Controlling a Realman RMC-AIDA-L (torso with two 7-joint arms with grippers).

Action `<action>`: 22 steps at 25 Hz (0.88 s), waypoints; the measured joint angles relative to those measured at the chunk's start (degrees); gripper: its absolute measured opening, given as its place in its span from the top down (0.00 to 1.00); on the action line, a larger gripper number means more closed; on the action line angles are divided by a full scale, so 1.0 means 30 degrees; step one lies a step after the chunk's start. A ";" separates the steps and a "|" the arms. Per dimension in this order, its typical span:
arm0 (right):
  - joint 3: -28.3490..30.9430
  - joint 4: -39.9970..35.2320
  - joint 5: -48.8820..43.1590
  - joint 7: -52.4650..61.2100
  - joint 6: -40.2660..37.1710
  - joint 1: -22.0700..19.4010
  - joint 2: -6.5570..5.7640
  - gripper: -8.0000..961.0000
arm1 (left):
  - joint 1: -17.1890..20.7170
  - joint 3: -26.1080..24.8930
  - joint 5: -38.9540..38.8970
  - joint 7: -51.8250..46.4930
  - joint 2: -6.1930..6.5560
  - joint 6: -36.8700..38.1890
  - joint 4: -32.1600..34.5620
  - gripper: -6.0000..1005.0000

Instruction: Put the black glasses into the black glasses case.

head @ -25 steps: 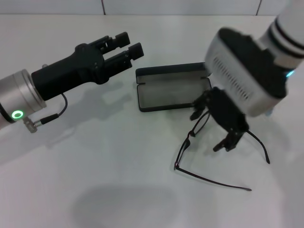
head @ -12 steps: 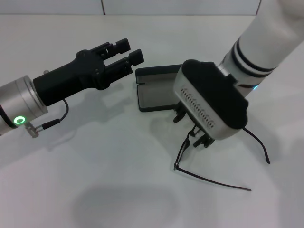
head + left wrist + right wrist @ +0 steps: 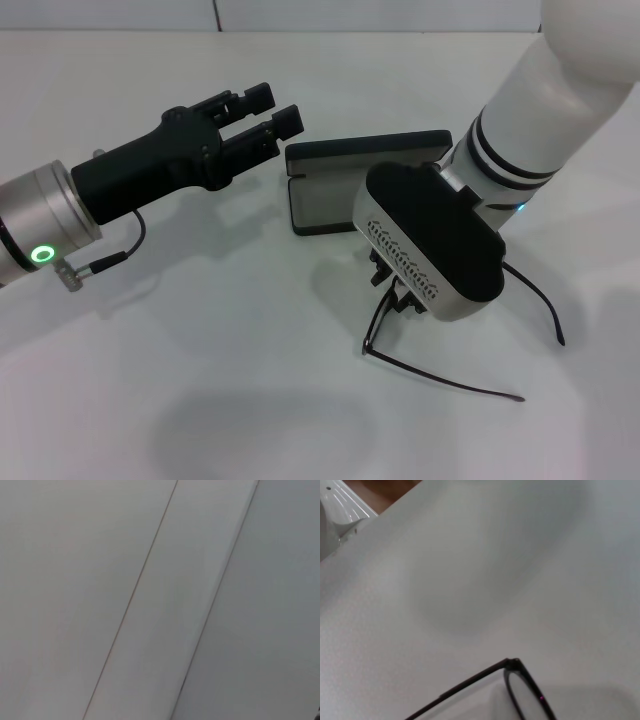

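The black glasses (image 3: 372, 330) lie unfolded on the white table, in front of the black glasses case (image 3: 360, 150). One temple arm (image 3: 445, 380) stretches toward the near right. The case lies open with its grey lining facing up. My right gripper (image 3: 397, 290) is down over the front frame of the glasses, mostly hidden under its grey wrist housing. The right wrist view shows a frame corner of the glasses (image 3: 520, 677) close up. My left gripper (image 3: 275, 108) hovers open just left of the case, holding nothing.
The white table (image 3: 200, 380) spreads out around the case and the glasses. A cable (image 3: 115, 250) hangs from the left wrist. The left wrist view shows only pale flat surfaces.
My right arm has swung left and lowered over the front frame of the glasses, which have shifted slightly. The left arm has barely moved.
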 joint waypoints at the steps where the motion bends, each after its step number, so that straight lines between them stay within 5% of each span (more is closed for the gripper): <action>1: -0.0003 -0.0001 0.0011 0.0004 0.0007 -0.0011 0.0000 0.57 | -0.0007 -0.0001 0.0000 -0.0012 0.0003 -0.0011 -0.0001 0.39; 9: 0.2141 -0.0660 -0.0456 0.1224 -0.1279 -0.0841 -0.0073 0.75 | -0.0077 0.0011 -0.0018 -0.0155 0.0198 0.0673 -0.0001 0.39; 16: 0.8443 -0.4864 0.0735 -0.1077 -0.3944 -0.5979 -0.0147 0.86 | -0.0084 0.0003 -0.0031 -0.0060 0.0623 0.3067 0.0051 0.39; 22: 1.2590 -0.4077 0.7549 -0.5269 -0.3778 -1.0575 -0.0140 0.89 | -0.0752 0.0122 0.0006 -0.0192 0.1066 0.6690 0.0131 0.39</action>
